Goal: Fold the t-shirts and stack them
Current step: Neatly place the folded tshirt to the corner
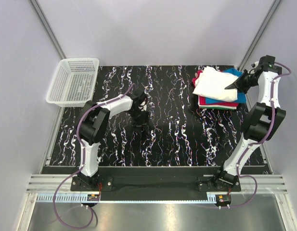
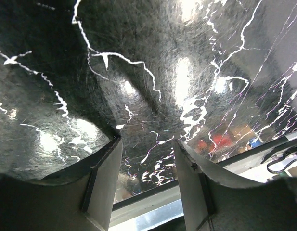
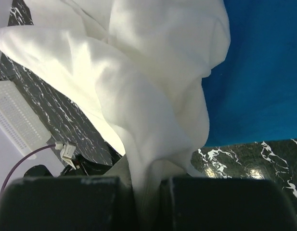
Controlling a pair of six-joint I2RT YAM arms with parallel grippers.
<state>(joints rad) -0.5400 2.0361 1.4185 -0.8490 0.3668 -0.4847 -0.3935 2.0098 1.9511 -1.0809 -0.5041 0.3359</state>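
A stack of t-shirts lies at the table's back right: a green one at the bottom, a white and a red one over it, a blue one (image 1: 240,97) over them, and a bunched white t-shirt (image 1: 214,84) on top. My right gripper (image 1: 233,86) is shut on the white t-shirt's right edge; in the right wrist view the white cloth (image 3: 138,86) runs down between the jaws, with the blue t-shirt (image 3: 264,72) behind. My left gripper (image 1: 141,126) hovers over the bare middle-left of the table, jaws open with nothing between the fingers (image 2: 102,183).
A white plastic mesh basket (image 1: 73,82) stands at the back left corner. The black marbled table (image 1: 177,139) has a metal rail along its near edge. Grey walls close in the back and sides.
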